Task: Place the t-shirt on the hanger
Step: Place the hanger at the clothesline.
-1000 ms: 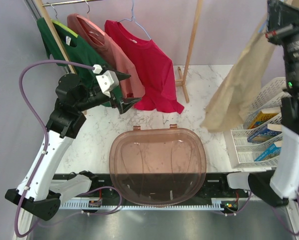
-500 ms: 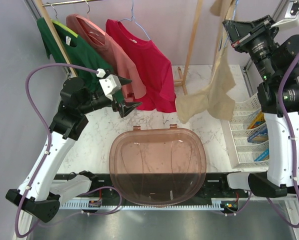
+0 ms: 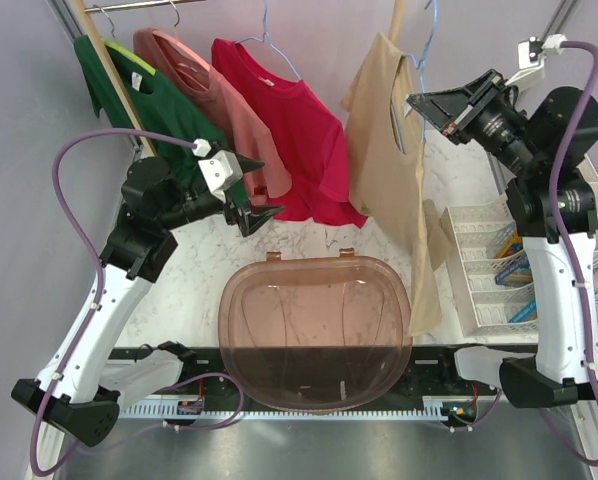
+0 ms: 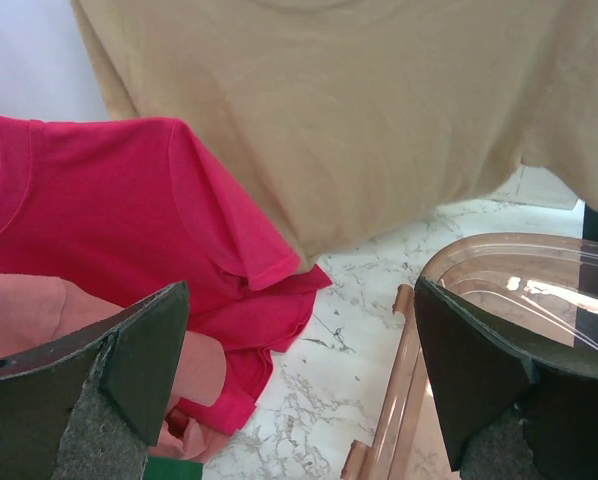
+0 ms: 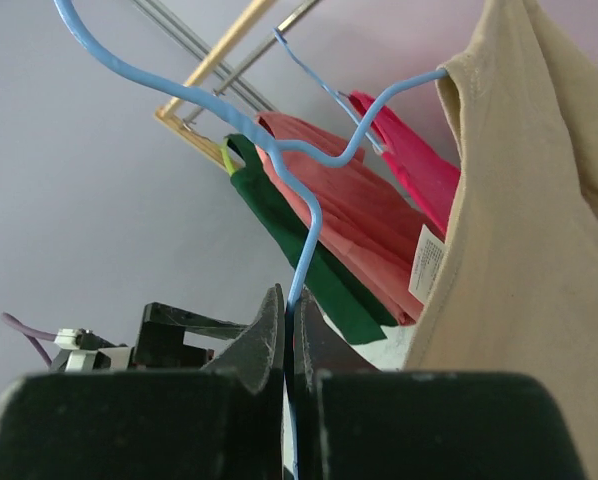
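Observation:
The tan t-shirt (image 3: 384, 190) hangs on the light-blue wire hanger (image 3: 425, 45), just right of the red shirt, with its hem over the bin's right side. My right gripper (image 3: 416, 100) is shut on the hanger's wire below the hook. In the right wrist view the jaws (image 5: 289, 300) pinch the blue hanger (image 5: 309, 210), and the t-shirt (image 5: 519, 250) with its white label hangs at the right. My left gripper (image 3: 264, 212) is open and empty in front of the red shirt. In the left wrist view (image 4: 299, 300) the t-shirt (image 4: 379, 110) fills the top.
A red t-shirt (image 3: 289, 130), a salmon one (image 3: 194, 85) and a green one (image 3: 119, 80) hang on the rack at back left. A wooden rack post (image 3: 384, 90) stands behind the t-shirt. A translucent brown bin (image 3: 314, 330) sits in front. White baskets (image 3: 499, 280) stand at the right.
My right arm has swung the hanger with the t-shirt left from the far right to beside the red shirt. The left gripper sank slightly.

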